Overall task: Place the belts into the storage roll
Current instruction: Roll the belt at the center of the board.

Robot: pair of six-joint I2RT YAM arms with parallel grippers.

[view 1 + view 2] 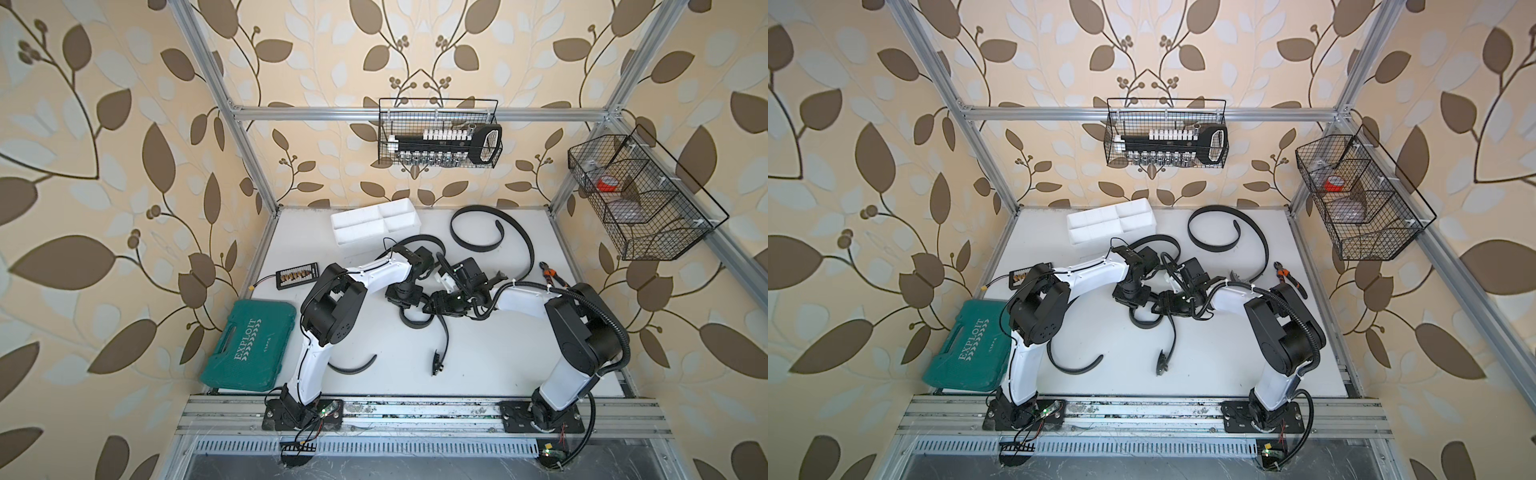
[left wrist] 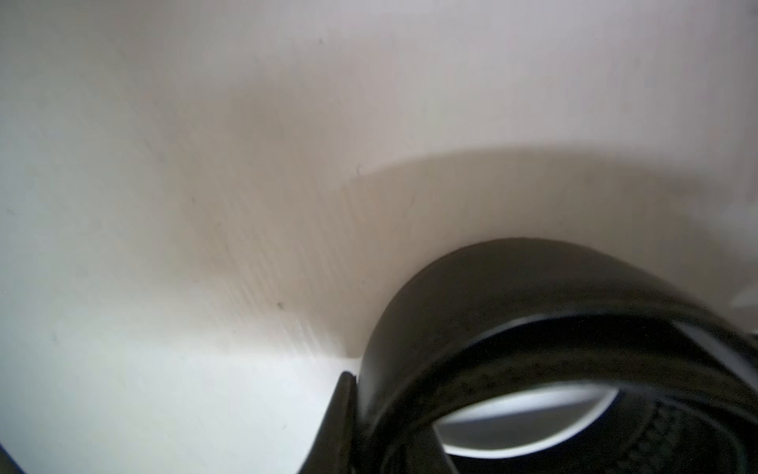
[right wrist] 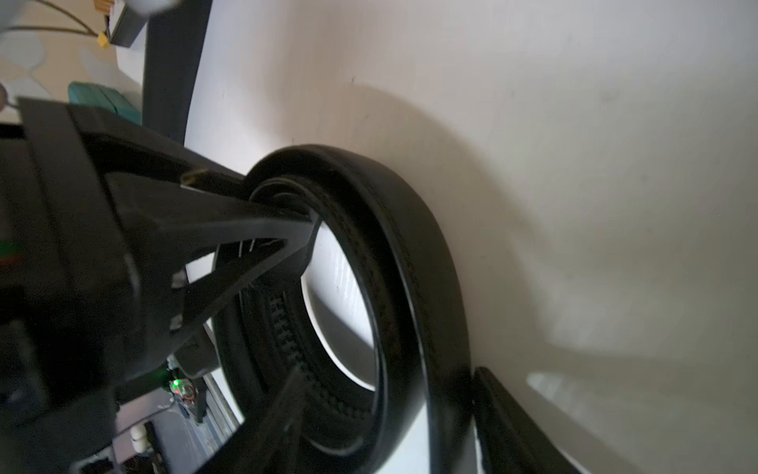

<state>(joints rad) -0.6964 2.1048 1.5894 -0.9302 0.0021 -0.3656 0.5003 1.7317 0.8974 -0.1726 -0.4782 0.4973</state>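
My two arms meet over the middle of the white worktop (image 1: 498, 353). There a black strap belt wound into a ring (image 3: 410, 213) stands on its edge.

My left jaws are pressed together on the ring's wall, their fingertips (image 3: 295, 223) pinching it.

My right jaws are spread astride the wall at another spot on the ring. One fingertip (image 3: 287, 402) sits inside against the inner turns. The other is just outside, with a sliver of worktop showing between it and the strap.

The ring's loose tail runs toward the front edge and ends in a small buckle (image 1: 436, 362).

The white four-compartment plastic tray (image 1: 374, 237) sits well apart from the ring at the far edge, left of centre.

A second black belt (image 1: 473, 248) lies in a wide open loop near the far right corner. A curved black strap (image 1: 353, 369) lies near the front edge, beside my left arm.
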